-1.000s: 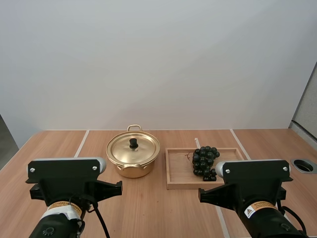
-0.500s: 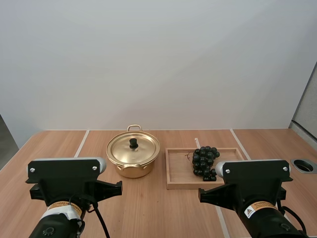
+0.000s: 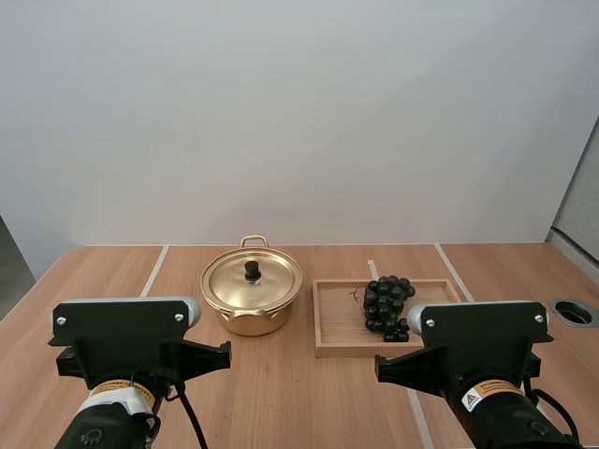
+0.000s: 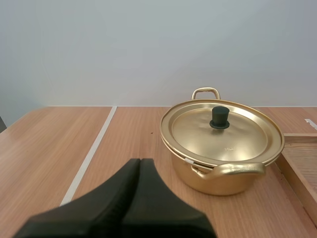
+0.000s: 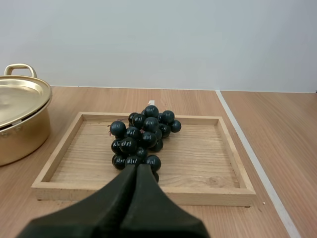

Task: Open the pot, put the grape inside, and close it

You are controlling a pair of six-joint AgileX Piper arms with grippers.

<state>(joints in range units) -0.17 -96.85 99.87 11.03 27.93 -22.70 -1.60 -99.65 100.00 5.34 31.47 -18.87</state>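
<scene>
Idling, we keep left gripper [image 4: 140,162] and right gripper [image 5: 136,167] pressed together. Nothing has moved; lid [image 4: 233,135] seemingly seated, task unstarted.

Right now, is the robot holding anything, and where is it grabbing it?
Nothing is held. The left gripper is shut on nothing near the pot; the right gripper is shut on nothing near the grapes.

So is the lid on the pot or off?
On. The gold lid sits flat on the pot, black knob on top, covering it all round.
</scene>
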